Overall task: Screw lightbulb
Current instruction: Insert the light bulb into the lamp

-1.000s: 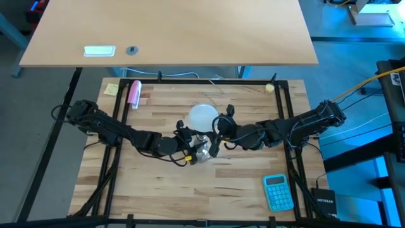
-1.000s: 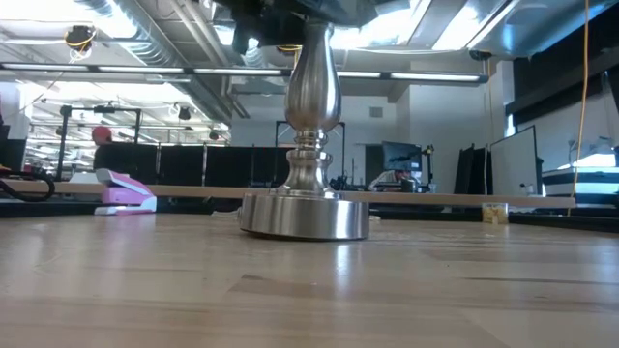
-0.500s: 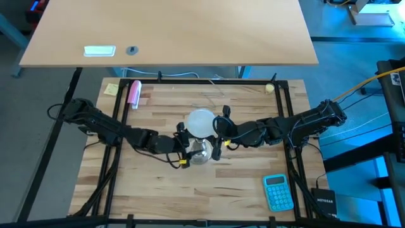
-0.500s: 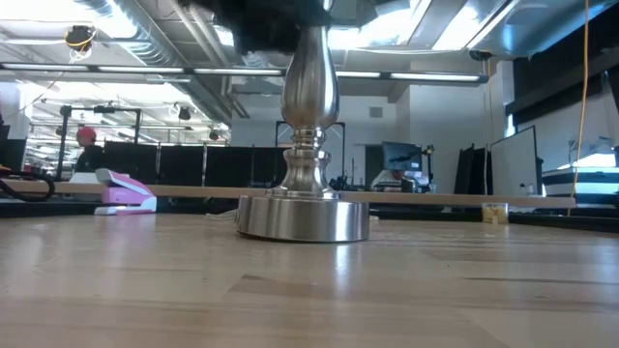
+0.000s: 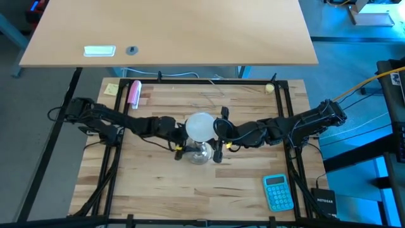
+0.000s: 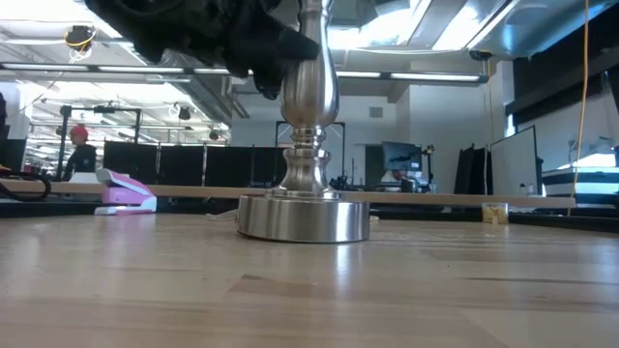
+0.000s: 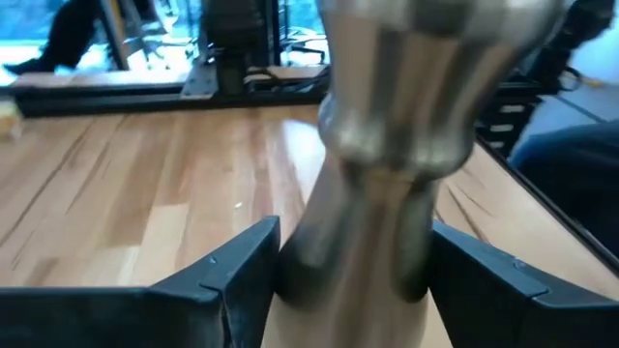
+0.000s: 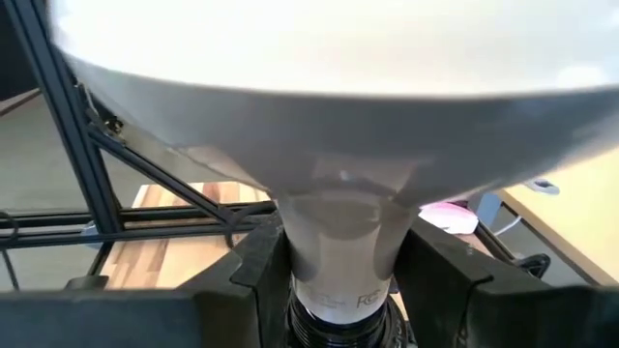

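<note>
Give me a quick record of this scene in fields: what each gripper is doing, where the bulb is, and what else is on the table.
left gripper: fingers astride the lamp stand stem
right gripper: shut on the lightbulb neck
lightbulb: upright over the stand, screw base at the black socket
lamp stand: upright mid-table
calculator: blue, near-right corner
stapler: pink, far-left corner
background: person in the room behind

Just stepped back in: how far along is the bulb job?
Done: the bulb is over the lamp stand, its neck at the socket. In hand: the right hand grips the bulb's neck, and the left hand straddles the stand's stem. Left: screwing it fully in and letting go; how deep it sits can't be seen.
</note>
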`<move>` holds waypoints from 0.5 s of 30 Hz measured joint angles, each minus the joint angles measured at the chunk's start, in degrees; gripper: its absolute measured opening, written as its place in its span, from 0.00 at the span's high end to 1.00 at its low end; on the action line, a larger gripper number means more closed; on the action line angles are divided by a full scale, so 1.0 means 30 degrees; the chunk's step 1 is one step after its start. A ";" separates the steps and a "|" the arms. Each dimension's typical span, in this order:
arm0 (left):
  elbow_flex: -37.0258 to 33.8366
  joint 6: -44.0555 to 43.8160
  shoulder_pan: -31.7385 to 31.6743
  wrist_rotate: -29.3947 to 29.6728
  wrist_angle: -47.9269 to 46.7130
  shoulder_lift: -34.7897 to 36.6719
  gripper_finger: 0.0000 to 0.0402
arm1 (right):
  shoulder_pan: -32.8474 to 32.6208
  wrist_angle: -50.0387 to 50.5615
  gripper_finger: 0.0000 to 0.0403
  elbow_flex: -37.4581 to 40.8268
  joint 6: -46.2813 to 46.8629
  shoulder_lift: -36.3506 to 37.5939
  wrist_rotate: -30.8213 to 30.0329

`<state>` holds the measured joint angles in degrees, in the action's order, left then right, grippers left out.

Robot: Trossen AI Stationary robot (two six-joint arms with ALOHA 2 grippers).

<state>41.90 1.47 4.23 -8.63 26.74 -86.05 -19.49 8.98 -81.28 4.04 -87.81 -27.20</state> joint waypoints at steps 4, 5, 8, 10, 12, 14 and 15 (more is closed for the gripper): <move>-0.0048 0.1026 -0.0711 -0.1931 0.0767 -0.0350 0.45 | 0.0022 -0.0011 0.61 0.0000 0.0006 0.0000 0.0076; -0.0068 0.1199 -0.0863 -0.2490 0.1278 -0.0564 0.45 | 0.0015 0.0006 0.61 0.0000 0.0006 0.0000 0.0124; -0.0076 0.1732 -0.1092 -0.3846 0.2386 -0.1058 0.45 | 0.0000 0.0012 0.61 0.0007 0.0006 0.0000 0.0273; -0.0076 0.1993 -0.1094 -0.4038 0.2898 -0.1412 0.46 | -0.0022 0.0020 0.61 0.0007 0.0006 0.0007 0.0303; -0.0069 0.2173 -0.1094 -0.4213 0.3412 -0.1766 0.48 | -0.0036 0.0081 0.61 0.0007 0.0013 0.0010 0.0322; -0.0069 0.1922 -0.1076 -0.3760 0.3656 -0.1987 0.52 | -0.0022 0.0173 0.61 0.0007 0.0016 0.0022 0.0239; -0.0054 0.1681 -0.1035 -0.3329 0.3662 -0.2026 0.53 | -0.0003 0.0169 0.61 0.0007 0.0013 0.0022 0.0123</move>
<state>41.74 6.51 1.13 -18.62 37.73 -92.13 -19.50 9.49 -81.25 4.08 -87.74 -26.83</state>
